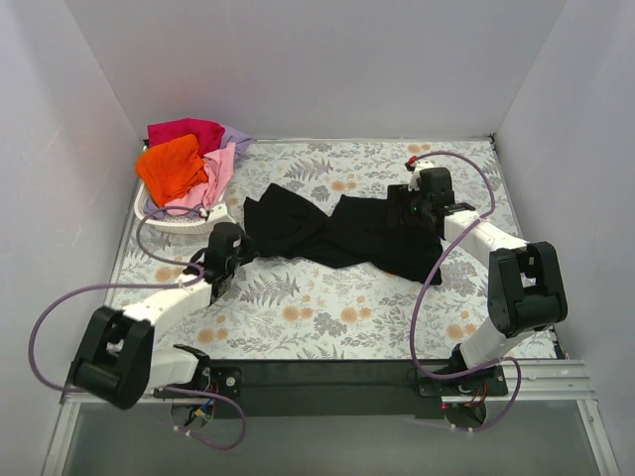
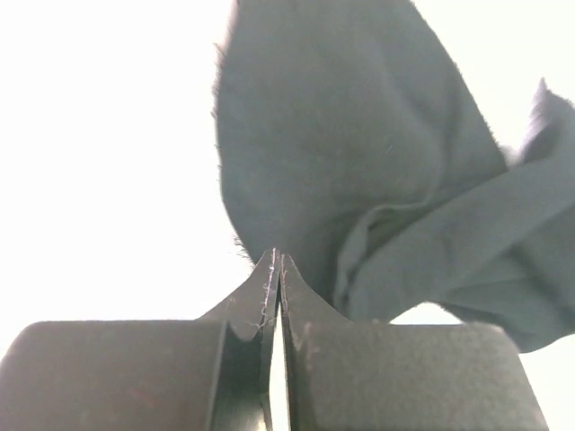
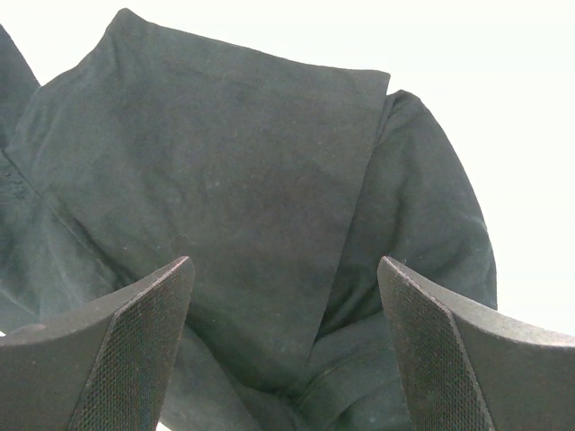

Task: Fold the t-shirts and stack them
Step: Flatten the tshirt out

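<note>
The black t-shirt [image 1: 337, 233] lies across the middle of the table [image 1: 327, 327], slightly toward the far edge. It is bunched and twisted at its waist. The orange t-shirt [image 1: 174, 169], pink t-shirt [image 1: 220, 171], magenta-red t-shirt [image 1: 187, 131] and lavender t-shirt [image 1: 238, 137] are heaped in the white basket [image 1: 164, 220] at the far left corner.

The left gripper [image 2: 276, 269] has its jaws pressed together, and I read them as empty, above the shirt's left end. The right gripper [image 3: 287, 341] has its jaws spread and holds nothing. It hangs over a flat folded panel at the shirt's right end.

Handling, in my judgement: the cloth is light, limp and not fragile. It will sag, drag and fold on itself, and it cannot be pushed flat. I would take hold at a hem corner or shoulder seam, pinching one layer only, and keep both ends under gentle tension to untwist the middle
</note>
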